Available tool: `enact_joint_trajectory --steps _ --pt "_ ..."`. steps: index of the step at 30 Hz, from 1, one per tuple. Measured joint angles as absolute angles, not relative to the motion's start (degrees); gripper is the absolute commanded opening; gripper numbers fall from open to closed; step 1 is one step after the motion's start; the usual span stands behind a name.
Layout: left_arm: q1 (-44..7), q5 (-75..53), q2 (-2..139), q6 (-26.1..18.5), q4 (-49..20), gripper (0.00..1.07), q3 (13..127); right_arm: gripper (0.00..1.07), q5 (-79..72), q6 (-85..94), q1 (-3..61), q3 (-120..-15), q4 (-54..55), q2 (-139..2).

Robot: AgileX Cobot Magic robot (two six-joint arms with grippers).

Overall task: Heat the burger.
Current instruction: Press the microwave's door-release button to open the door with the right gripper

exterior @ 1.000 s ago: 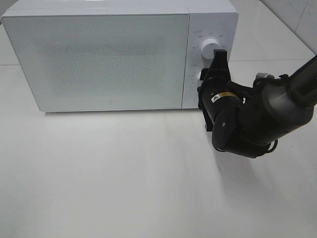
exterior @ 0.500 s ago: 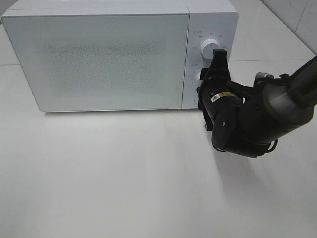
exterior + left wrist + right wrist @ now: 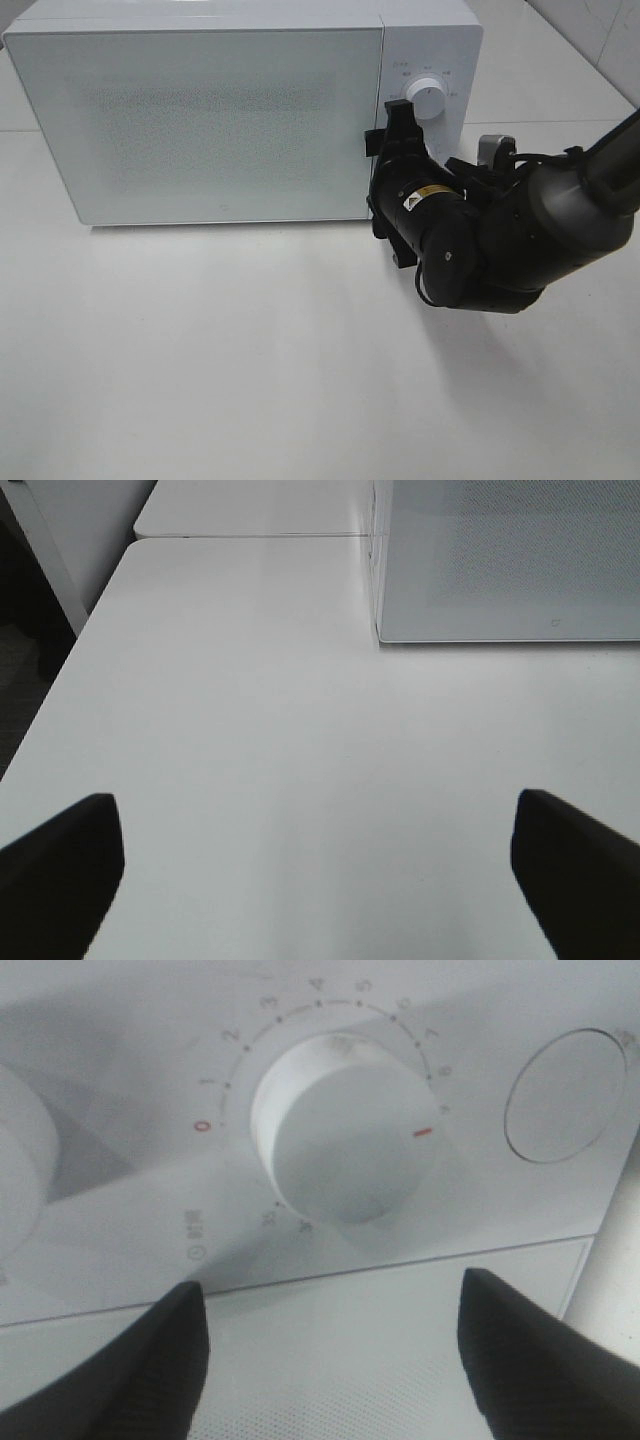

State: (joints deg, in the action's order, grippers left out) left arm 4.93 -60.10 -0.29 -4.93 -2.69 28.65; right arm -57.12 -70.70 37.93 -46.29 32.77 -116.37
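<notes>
Right gripper was noted with its jaws apart and nothing gripped between them. In the wrist view its two dark fingers were seen before the control panel of the white microwave, off the timer knob, whose red mark was set toward the high end of the numbered scale. Whether the fingers touched the panel could not be told. A round button was seen just beside that knob. From the high camera the gripper was placed at the seam between door and panel, just below the upper knob, with the timer knob hidden behind the arm. Left gripper was noted wide open and holding nothing, held above the table near the microwave's front corner; it was outside the high camera's frame. Burger: not seen in any view; the door was shut and its frosted face could not be seen through. The surface was recorded as plain white, with a seam between two tabletops. A pale tiled wall was seen behind the table, and dark floor beyond its edge.
</notes>
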Motion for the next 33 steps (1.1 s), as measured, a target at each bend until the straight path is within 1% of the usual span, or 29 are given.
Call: enact_joint_trajectory --steps 7,15,17,18,20,21,22,23,24,26,27,29,30,33 --pt "4.93 -60.1 -0.29 -4.93 -2.69 0.98 28.65 0.69 -55.06 -67.95 37.87 -42.06 32.6 -113.22" --pt "4.93 -60.1 -0.29 -4.93 -2.69 0.98 28.65 0.69 -48.59 -57.98 37.87 -37.59 29.39 -108.06" --pt "4.93 -60.1 -0.29 -4.93 -2.69 0.98 28.65 0.69 -44.35 -51.62 37.87 -37.3 27.27 -105.37" --pt "4.93 -60.1 -0.29 -4.93 -2.69 0.98 28.65 0.69 -44.35 -51.62 37.87 -37.3 27.27 -105.37" --pt "4.93 -60.1 -0.29 -4.93 -2.69 0.98 28.65 0.69 -39.65 -44.0 37.87 -37.3 25.44 -102.04" --pt "4.93 -60.1 -0.29 -4.93 -2.69 0.98 28.65 0.69 -39.65 -44.0 37.87 -37.3 25.44 -102.04" --pt "4.93 -60.1 -0.29 -4.93 -2.69 0.98 28.65 0.69 -37.07 -38.16 37.87 -37.24 24.75 -100.1" --pt "4.93 -60.1 -0.29 -4.93 -2.69 0.98 28.65 0.69 -37.07 -38.16 37.87 -37.24 24.75 -100.1" --pt "4.93 -60.1 -0.29 -4.93 -2.69 0.98 28.65 0.69 -34.43 -32.77 37.87 -37.24 24.47 -98.15" --pt "4.93 -60.1 -0.29 -4.93 -2.69 0.98 28.65 0.69 -33.29 -30.42 37.87 -37.24 24.41 -96.94" --pt "4.93 -60.1 -0.29 -4.93 -2.69 0.98 28.65 0.69 -30.6 -24.47 37.87 -37.18 24.18 -94.6" --pt "4.93 -60.1 -0.29 -4.93 -2.69 0.98 28.65 0.69 -29.45 -22.12 37.87 -37.18 24.06 -93.62" --pt "4.93 -60.1 -0.29 -4.93 -2.69 0.98 28.65 0.69 -26.59 -16.67 37.87 -37.18 23.78 -91.27" --pt "4.93 -60.1 -0.29 -4.93 -2.69 0.98 28.65 0.69 -22.35 -10.83 37.87 -37.18 21.83 -87.43"
